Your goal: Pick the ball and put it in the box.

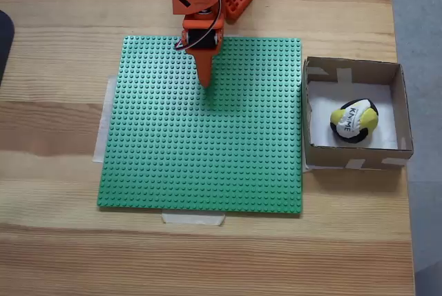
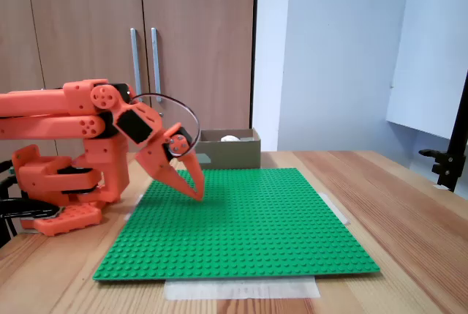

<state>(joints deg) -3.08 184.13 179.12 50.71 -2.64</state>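
A wooden table (image 1: 62, 254) holds a green studded mat (image 1: 200, 144). At the mat's right edge in a fixed view, the box (image 1: 395, 106) holds the ball (image 1: 354, 121). The orange gripper (image 2: 197, 192), fingers together and empty, points down at the mat.

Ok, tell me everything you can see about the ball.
The ball is small and soft-looking, stitched from yellow, black and white panels, with black lettering on a white panel facing up. It lies inside the box, on the white bottom, near the middle in the top-down fixed view, apart from all four walls. Nothing else touches it. In the side fixed view its pale top peeks over the box rim.
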